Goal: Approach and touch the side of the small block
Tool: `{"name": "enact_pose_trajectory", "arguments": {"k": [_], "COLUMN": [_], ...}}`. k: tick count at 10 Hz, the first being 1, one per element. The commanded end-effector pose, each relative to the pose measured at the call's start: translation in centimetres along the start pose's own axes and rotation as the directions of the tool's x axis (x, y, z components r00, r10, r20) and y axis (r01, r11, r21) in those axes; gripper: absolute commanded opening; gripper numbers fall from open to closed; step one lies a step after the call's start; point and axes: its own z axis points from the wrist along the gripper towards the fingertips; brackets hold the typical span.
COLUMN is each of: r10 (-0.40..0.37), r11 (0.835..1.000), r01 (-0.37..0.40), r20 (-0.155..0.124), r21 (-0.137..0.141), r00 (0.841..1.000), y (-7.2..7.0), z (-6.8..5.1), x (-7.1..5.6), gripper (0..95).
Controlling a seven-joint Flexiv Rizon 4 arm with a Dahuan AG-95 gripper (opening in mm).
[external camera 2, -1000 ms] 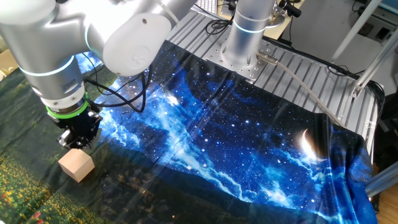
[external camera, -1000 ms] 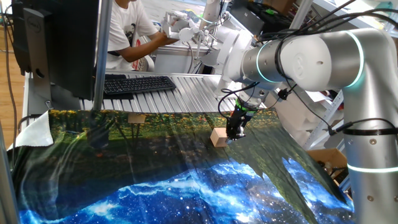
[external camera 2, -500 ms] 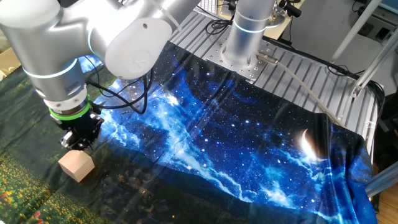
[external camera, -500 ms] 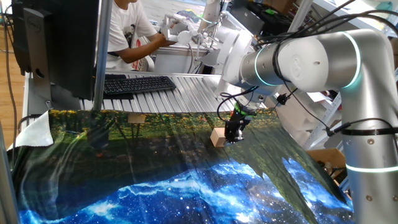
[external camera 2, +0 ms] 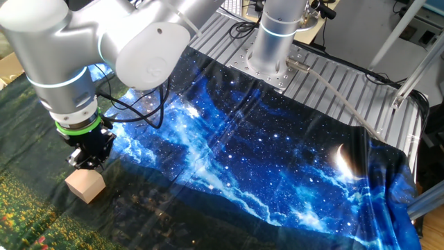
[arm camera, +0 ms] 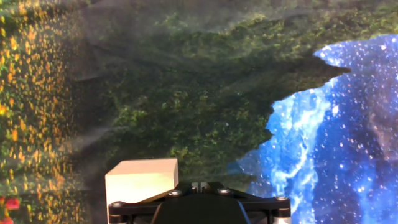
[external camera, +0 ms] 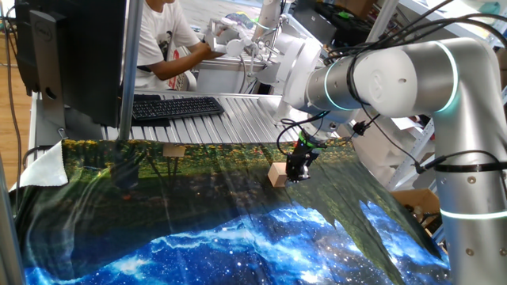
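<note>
The small block [external camera: 276,174] is a light tan cube on the dark green part of the printed cloth. It also shows in the other fixed view [external camera 2: 85,185] and at the lower left of the hand view [arm camera: 142,180]. My gripper [external camera: 295,176] hangs tip-down right beside the block's right side. In the other fixed view the gripper [external camera 2: 82,162] stands just behind the block's top edge. I cannot tell whether they touch. In the hand view the fingertips [arm camera: 196,185] look pressed together and hold nothing.
A flatter tan piece [external camera: 173,150] lies at the cloth's far edge. A keyboard [external camera: 176,107] sits on the ribbed metal table behind it, with a monitor [external camera: 73,55] at the left and a person beyond. The arm's base [external camera 2: 274,42] stands at the cloth's other side.
The gripper has shifted very slightly beside the block since a second ago. The block has not moved.
</note>
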Motion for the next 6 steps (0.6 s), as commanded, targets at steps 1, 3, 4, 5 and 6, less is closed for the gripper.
{"name": "enact_pose_trajectory", "arguments": {"k": [1, 3, 4, 5, 6], "r10": [-0.004, -0.007, -0.007, -0.011, -0.011], "r11": [1.000, 1.000, 1.000, 1.000, 1.000], "r01": [0.004, 0.007, 0.008, 0.011, 0.011], "r20": [-0.006, -0.010, -0.007, -0.003, -0.006], "r21": [0.003, 0.008, 0.013, 0.014, 0.017], "r00": [1.000, 1.000, 1.000, 1.000, 1.000], "y": [0.6, 1.4, 1.9, 2.0, 2.0], "z": [0.1, 0.2, 0.1, 0.1, 0.1], "x": [-0.2, -0.3, -0.1, 0.0, 0.0], "gripper": [0.0, 0.0, 0.0, 0.0, 0.0]}}
